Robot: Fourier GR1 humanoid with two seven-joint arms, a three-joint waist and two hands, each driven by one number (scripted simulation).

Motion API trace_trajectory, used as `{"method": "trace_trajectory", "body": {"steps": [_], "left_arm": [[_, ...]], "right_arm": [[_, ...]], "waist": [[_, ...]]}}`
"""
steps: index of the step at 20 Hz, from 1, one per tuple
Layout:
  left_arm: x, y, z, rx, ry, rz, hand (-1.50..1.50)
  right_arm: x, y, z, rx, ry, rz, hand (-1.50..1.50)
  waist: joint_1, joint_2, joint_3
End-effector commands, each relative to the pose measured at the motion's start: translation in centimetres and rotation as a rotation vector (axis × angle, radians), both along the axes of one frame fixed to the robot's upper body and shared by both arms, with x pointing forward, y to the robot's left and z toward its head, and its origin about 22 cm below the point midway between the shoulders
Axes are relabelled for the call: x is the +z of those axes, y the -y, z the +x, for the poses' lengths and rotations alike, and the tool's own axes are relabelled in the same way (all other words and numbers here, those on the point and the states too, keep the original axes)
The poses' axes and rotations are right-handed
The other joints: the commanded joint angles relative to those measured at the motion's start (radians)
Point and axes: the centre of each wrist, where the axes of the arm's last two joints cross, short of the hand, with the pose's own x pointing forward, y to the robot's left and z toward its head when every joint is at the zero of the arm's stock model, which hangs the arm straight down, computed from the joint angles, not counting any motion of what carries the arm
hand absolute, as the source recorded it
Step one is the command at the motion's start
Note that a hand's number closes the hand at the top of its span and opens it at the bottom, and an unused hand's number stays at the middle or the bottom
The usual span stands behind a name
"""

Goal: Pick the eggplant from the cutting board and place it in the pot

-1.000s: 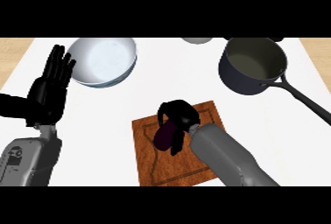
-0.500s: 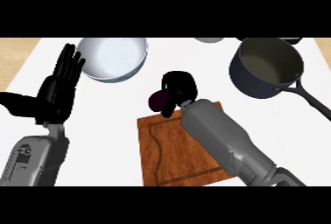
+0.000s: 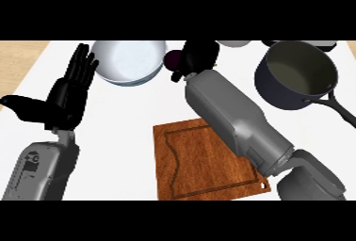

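1. The eggplant (image 3: 172,58) is showing only as a dark purple patch at the far side of the counter (image 3: 125,113), between the bowl (image 3: 128,61) and the pot (image 3: 297,75), with most of it hidden.
2. The right hand (image 3: 198,55) is curling its fingers round the eggplant and holding it above the counter, off the board (image 3: 201,162).
3. The right forearm (image 3: 233,117) is slanting from the near right up to that hand, crossing over the board's far right corner.
4. The board is lying near the middle, with nothing resting on it.
5. The pot is sitting at the far right, its handle (image 3: 342,110) pointing toward the near right; it is well to the right of the held eggplant.
6. The bowl is sitting at the far left, just left of the eggplant.
7. The left hand (image 3: 66,96) is resting at the left, fingers straight and pointing far, thumb out to the left, holding nothing.
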Motion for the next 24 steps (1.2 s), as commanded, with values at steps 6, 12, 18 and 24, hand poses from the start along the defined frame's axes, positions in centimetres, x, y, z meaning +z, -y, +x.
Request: {"method": "trace_trajectory", "body": {"steps": [6, 12, 18, 24], "left_arm": [[-0.8, -1.6, -0.6, 0.06, -0.031, -0.007, 0.0], [-1.4, -1.6, -1.1, 0.083, -0.039, 0.009, 0.0], [-0.6, -3.0, -0.5, 0.146, -0.029, -0.005, 0.0], [-1.3, -4.2, -1.7, 0.167, -0.064, -0.008, 0.0]], "right_arm": [[4.6, -1.3, 1.5, -0.327, 0.336, -0.079, 1.5], [6.6, -1.3, 2.1, -0.436, 0.397, -0.116, 1.5], [5.2, 2.9, 3.6, -0.511, 0.313, -0.116, 1.5], [1.5, 9.3, 4.3, -0.535, 0.281, -0.094, 1.5]], "waist": [[-0.048, -0.019, 0.001], [-0.104, -0.033, 0.003], [-0.149, -0.035, 0.005], [-0.175, -0.045, 0.006]]}}
